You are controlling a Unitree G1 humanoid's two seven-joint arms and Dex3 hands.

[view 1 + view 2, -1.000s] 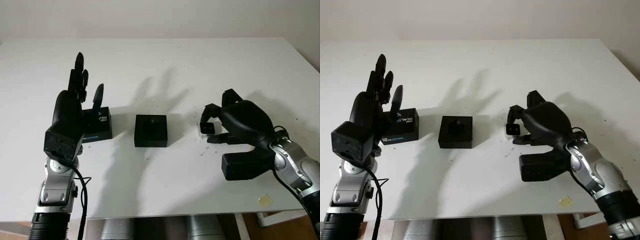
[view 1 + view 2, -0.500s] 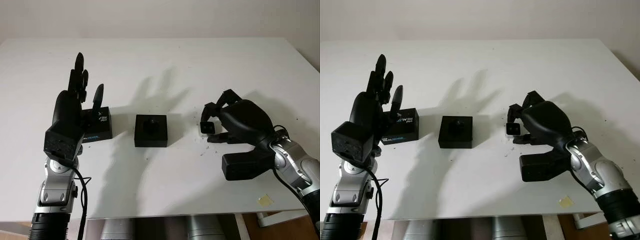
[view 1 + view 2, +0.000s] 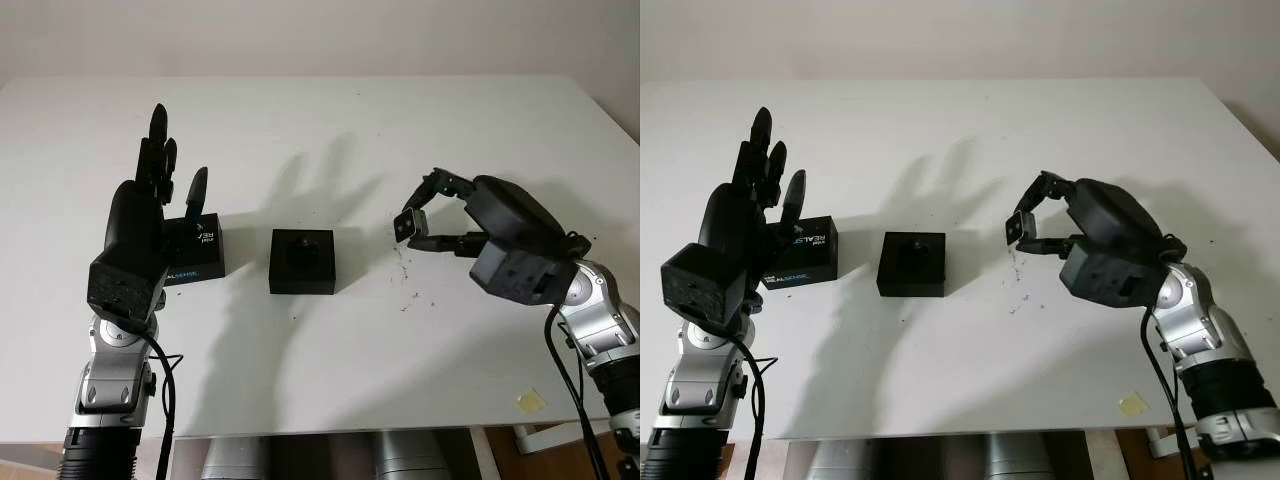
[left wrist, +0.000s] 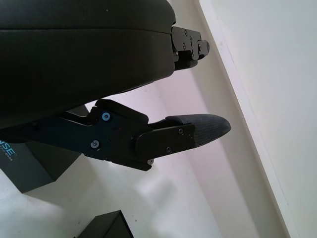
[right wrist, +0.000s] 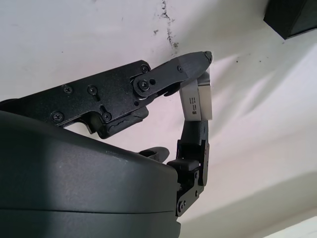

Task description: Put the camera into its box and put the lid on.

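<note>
My right hand is shut on the small silver camera, pinching it between fingertips a little above the white table, to the right of the box. In the right wrist view the camera sits between two black fingers. The open black box stands at the table's middle. Its lid, printed with white and blue lettering, lies left of the box, partly hidden by my left hand, which is open and raised upright.
Dark specks dot the table under the camera. A yellow scrap lies near the front right edge. The table's front edge runs beneath my right arm.
My right hand has turned over and lifted the camera off the table, carrying it slightly up and toward the box. The left hand, box and lid have not moved.
</note>
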